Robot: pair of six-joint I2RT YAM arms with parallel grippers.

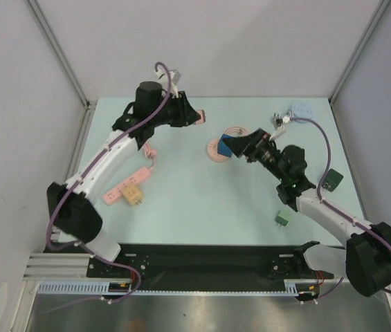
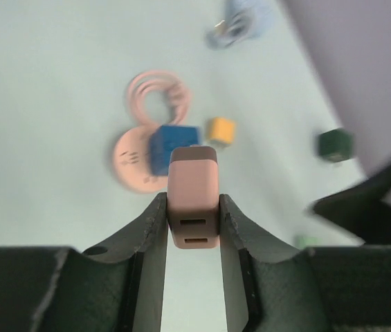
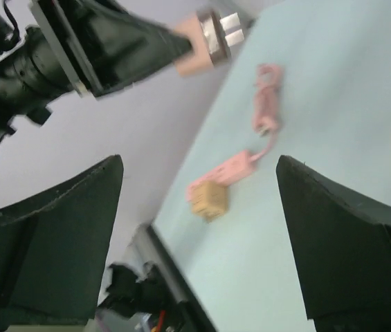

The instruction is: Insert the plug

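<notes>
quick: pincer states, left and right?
Left pincer: closed on the plug.
Right pincer: open, nothing between the fingers.

The left arm [image 1: 105, 162] rises from its base at the near left, bends at a high elbow and reaches right over the far side of the table. Its gripper [image 2: 194, 207] is closed on a plug [image 2: 194, 187], fingers [image 2: 150, 228] pressed on both sides. The right arm [image 1: 326, 214] stretches from the near right toward the middle, wrist aimed at the left gripper. The right gripper [image 3: 198, 214] hangs empty, fingers [image 3: 347, 235] spread wide apart.
</notes>
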